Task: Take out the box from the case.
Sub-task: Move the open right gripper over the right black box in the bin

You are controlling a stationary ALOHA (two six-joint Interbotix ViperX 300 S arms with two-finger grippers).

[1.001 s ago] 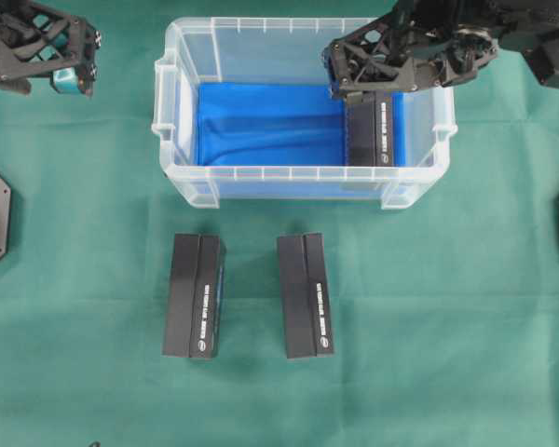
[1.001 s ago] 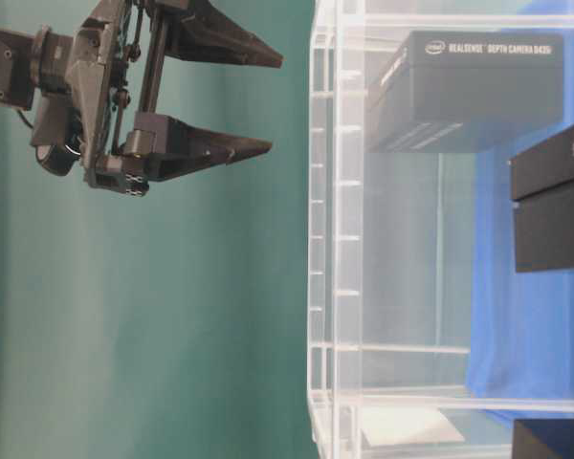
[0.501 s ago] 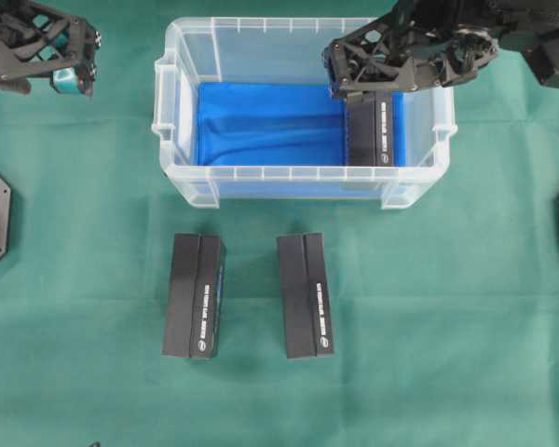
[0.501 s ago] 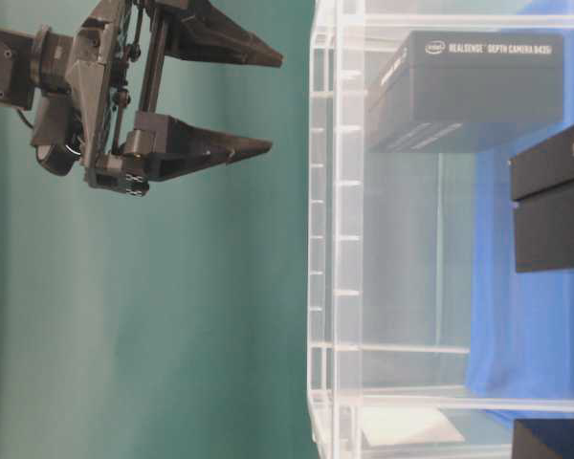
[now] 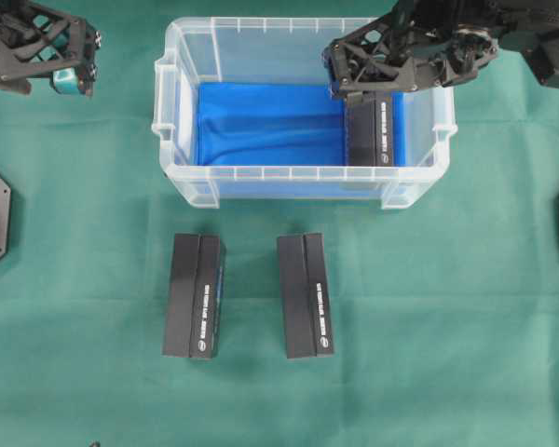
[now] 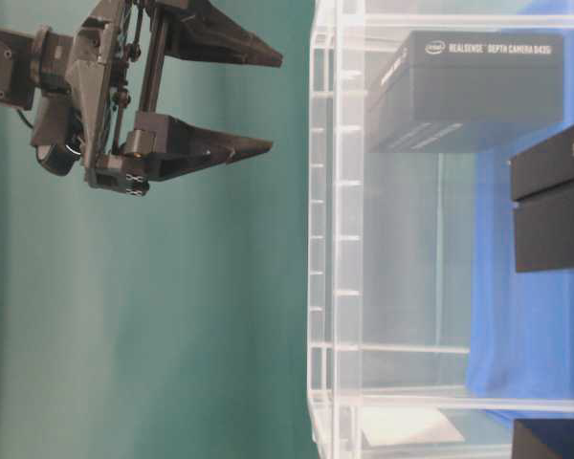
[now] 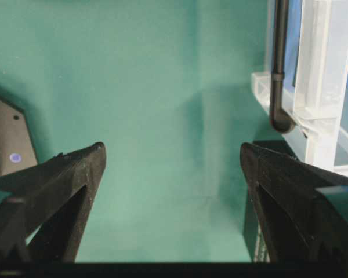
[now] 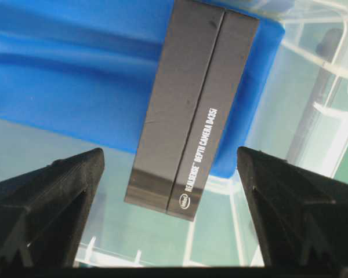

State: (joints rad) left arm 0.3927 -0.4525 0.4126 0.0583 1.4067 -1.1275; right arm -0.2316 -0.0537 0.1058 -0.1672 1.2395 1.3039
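The case [image 5: 289, 182] is a clear plastic bin with a blue cloth [image 5: 270, 121] on its bottom, standing at the back middle of the green table. One black box [image 5: 373, 135] lies inside at the case's right end, lengthwise front to back. My right gripper [image 8: 171, 159] hangs open above the box's far end, with a finger on either side and neither touching it. In the right wrist view the box [image 8: 191, 110] shows white lettering. My left gripper [image 5: 79, 67] is open and empty at the far left, outside the case [image 6: 325, 239].
Two more black boxes [image 5: 194, 295] [image 5: 306, 295] lie side by side on the green cloth in front of the case. A corner of the case [image 7: 322, 87] shows to the right of the left gripper [image 7: 171, 152]. Black base plates sit at both table edges.
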